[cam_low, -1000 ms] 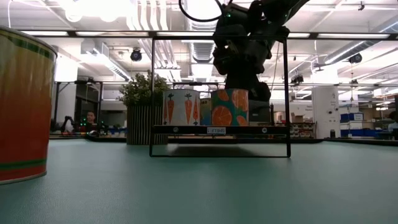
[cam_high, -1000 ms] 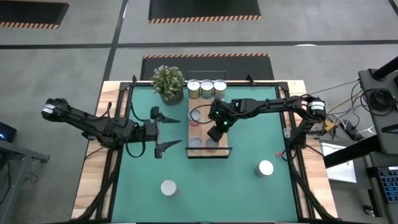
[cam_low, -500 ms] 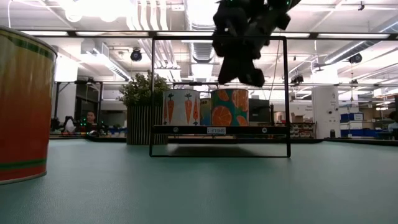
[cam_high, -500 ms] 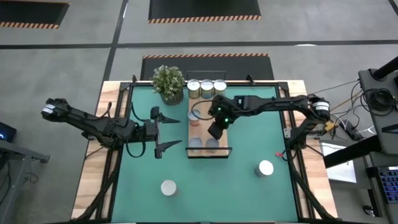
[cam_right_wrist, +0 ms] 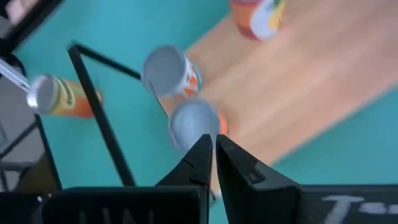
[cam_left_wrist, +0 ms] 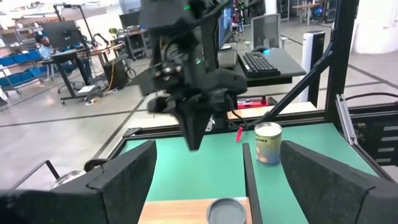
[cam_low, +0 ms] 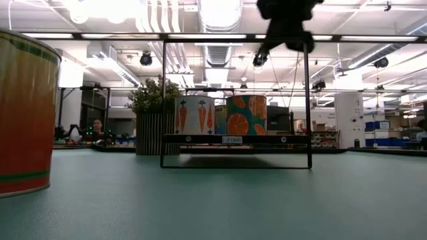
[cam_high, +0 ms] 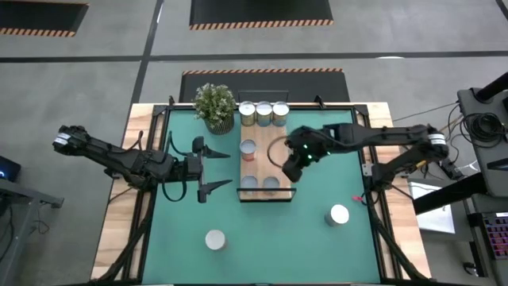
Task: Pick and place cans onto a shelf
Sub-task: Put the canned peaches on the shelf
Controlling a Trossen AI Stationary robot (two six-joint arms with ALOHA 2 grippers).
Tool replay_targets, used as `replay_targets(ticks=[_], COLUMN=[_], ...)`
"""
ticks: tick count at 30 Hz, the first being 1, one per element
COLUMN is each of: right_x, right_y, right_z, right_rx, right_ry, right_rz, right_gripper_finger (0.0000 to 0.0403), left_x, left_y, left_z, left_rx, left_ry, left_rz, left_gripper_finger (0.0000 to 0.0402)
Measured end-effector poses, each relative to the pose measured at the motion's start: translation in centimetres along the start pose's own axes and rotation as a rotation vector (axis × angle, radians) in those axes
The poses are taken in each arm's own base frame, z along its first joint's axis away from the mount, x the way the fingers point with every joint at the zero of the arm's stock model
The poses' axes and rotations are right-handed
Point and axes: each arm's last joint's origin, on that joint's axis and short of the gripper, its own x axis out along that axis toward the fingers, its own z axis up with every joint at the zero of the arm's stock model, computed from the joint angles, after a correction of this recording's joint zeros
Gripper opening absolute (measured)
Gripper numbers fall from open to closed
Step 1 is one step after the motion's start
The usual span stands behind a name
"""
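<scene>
Now the right gripper (cam_high: 291,173), pinched shut and empty, hangs just right of the shelf (cam_high: 255,164) holding 6 cans (cam_high: 248,148); swinging toward the loose can (cam_high: 339,214) could clip the wire frame.

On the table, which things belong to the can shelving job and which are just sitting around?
Part of the job:
- shelf, six cans on it
- three of those cans at the back end of the shelf
- two loose cans on the mat
- right tool, shut and empty
- left tool, open, waiting

Just there:
- potted plant
- green mat
</scene>
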Motion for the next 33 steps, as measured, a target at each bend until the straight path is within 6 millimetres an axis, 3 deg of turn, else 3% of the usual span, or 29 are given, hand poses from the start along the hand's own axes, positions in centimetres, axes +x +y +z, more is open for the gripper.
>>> replay_targets(ticks=[7,13,19,27,33], right_x=[-0.7,-0.9,-1.7,-1.4,-1.1], right_y=[2.3,3.6,3.3,1.9,1.2], right_z=[-4.3,-9.2,-12.4,-15.2,-16.6], right_rx=[0.102,0.219,0.419,0.495,0.508], right_ry=[0.163,0.414,0.557,0.594,0.557], right_rz=[-0.081,-0.231,-0.369,-0.448,-0.356], right_gripper_finger=[0.0013,0.0013,0.0013,0.0013,0.0013], left_x=[0.0,0.0,0.0,0.0,0.0], left_y=[0.0,0.0,0.0,0.0,0.0], left_z=[0.0,0.0,0.0,0.1,0.1], left_rx=[-0.018,-0.037,-0.038,-0.038,-0.010], left_ry=[0.001,0.003,0.006,-0.001,-0.003], left_rz=[0.000,0.000,-0.001,0.000,0.000], left_gripper_finger=[0.0322,0.0322,0.0322,0.0322,0.0322])
